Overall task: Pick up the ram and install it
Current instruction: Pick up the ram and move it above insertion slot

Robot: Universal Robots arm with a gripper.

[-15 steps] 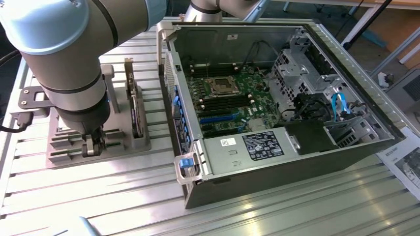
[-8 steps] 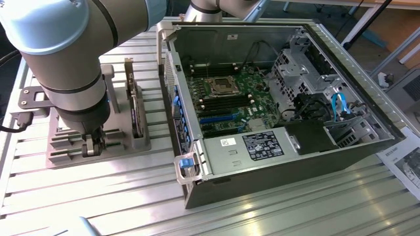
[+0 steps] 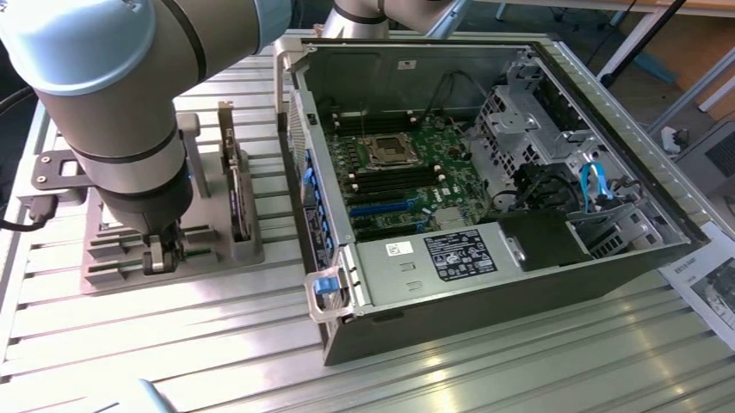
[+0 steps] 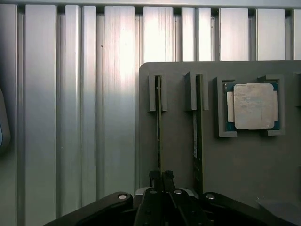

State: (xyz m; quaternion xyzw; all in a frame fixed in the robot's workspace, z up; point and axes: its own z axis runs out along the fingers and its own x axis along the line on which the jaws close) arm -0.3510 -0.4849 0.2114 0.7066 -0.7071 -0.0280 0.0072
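Observation:
My gripper (image 4: 161,176) is down at the grey parts holder (image 4: 244,165), with its two fingertips (image 4: 155,178) pressed together on the middle of the ram (image 4: 158,127). The ram is a thin green stick standing on edge in its slot. A second stick like it (image 4: 198,136) stands in the neighbouring slot. In the exterior view the gripper (image 3: 161,256) reaches down into the holder (image 3: 219,249) on that view's left, and the fingers hide only the middle of the held stick.
A square silver processor chip (image 4: 254,106) lies in its own pocket on the holder. An upright expansion card (image 3: 236,185) stands beside the arm. The open computer case (image 3: 643,258) lies on the exterior view's right, motherboard (image 3: 402,176) exposed. All rests on a ribbed aluminium table (image 3: 172,344).

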